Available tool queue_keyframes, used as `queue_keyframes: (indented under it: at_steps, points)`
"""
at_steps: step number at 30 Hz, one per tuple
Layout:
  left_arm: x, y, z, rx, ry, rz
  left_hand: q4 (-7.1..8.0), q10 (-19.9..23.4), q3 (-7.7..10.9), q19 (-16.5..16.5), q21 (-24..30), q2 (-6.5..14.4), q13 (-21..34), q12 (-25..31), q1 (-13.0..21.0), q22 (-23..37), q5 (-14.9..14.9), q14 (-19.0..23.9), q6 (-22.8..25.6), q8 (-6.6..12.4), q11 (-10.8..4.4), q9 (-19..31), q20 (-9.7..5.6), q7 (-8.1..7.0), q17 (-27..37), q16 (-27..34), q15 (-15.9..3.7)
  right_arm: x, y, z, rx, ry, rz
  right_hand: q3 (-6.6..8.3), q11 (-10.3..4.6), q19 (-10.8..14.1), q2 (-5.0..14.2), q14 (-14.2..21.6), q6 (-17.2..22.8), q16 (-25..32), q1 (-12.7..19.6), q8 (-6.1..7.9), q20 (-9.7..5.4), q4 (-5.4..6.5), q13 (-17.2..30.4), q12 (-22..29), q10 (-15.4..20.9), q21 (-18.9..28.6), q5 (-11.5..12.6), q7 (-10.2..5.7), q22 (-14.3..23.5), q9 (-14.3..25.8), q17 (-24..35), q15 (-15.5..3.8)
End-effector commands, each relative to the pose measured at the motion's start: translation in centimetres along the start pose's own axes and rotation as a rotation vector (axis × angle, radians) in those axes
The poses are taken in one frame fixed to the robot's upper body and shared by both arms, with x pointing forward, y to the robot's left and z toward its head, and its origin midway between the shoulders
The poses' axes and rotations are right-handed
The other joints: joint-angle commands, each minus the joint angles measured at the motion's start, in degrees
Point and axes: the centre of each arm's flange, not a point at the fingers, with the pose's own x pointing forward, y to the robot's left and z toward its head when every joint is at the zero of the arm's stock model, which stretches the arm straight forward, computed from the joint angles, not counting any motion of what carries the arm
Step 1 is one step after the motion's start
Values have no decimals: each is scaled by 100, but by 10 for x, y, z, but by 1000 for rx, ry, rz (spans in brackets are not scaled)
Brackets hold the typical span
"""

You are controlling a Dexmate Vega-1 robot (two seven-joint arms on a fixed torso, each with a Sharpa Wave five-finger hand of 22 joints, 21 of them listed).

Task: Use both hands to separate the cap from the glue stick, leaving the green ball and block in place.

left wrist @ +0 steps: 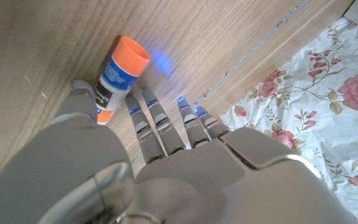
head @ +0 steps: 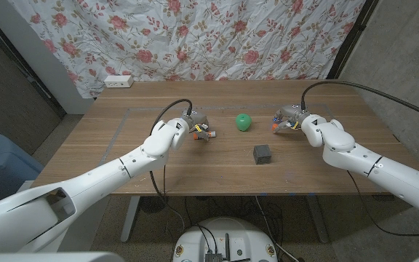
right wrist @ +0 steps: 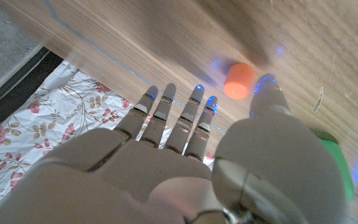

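Observation:
The glue stick (head: 204, 134) lies on the table by my left hand (head: 193, 124). In the left wrist view its white and blue body (left wrist: 118, 78) has an orange end and lies just beyond my thumb (left wrist: 82, 102), fingers (left wrist: 160, 127) stretched out beside it, just letting it go. A small orange cap (head: 275, 129) lies apart on the table beside my right hand (head: 291, 118). The right wrist view shows the cap (right wrist: 238, 79) just past my thumb tip (right wrist: 266, 87), fingers (right wrist: 179, 115) spread and empty.
The green ball (head: 244, 121) sits between the two hands, and shows behind my right thumb as a green ball (right wrist: 335, 163). A dark grey block (head: 262, 153) stands nearer the front edge. A flowered cloth (head: 195, 36) hangs behind the table.

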Motion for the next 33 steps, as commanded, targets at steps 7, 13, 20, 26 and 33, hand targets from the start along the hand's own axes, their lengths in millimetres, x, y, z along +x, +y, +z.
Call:
queue_keyframes:
  at_steps: [7,13,20,26,33]
  points:
    - [-16,24,-2,16,28,32,22,-243,-62,-78,-1,-63,16,-19,-138,12,-30,-120,-172,4,9,-11,27,3,24,8,-542,3,-2,-1,6,23,-2,-4,26,4,50,-29,-18,-21,32,-15,33,10,3,10,-40,-3,50,-6,26,10,32,-523]
    - [-20,25,-7,7,45,39,28,-431,-74,-130,1,-78,17,-14,-219,13,-37,-207,-366,-13,12,-13,51,24,25,10,-508,2,-3,-1,13,21,-4,-32,66,1,32,-58,-226,-48,-68,-127,36,28,-23,-19,-187,1,47,5,27,5,42,-491]
    - [-27,29,-19,-61,60,48,69,-769,-122,-223,-3,-106,10,-32,-421,14,-48,-376,-556,-8,21,-19,121,11,27,-1,-394,0,-7,-5,53,-8,-7,-172,191,-57,-98,-247,-500,-193,-464,-306,97,129,-84,-34,-411,-7,87,42,28,-8,34,-344]
    - [-31,29,-32,-144,78,58,108,-1002,-143,-293,-4,-82,5,-35,-575,15,-40,-480,-706,-15,28,-35,158,31,27,1,-312,-3,-11,-11,100,-35,-27,-322,373,-167,-169,-486,-771,-391,-960,-478,201,274,-167,-74,-796,-19,175,108,29,-13,-9,-64]
    - [-34,25,-47,-258,104,82,138,-1230,-114,-325,7,24,-4,-40,-677,16,-22,-544,-847,-23,39,-42,217,-1,18,6,-217,-6,-15,-18,179,-67,-59,-394,463,-248,-153,-723,-1033,-547,-1256,-586,241,368,-228,-104,-1120,-26,215,156,29,-15,-41,101]
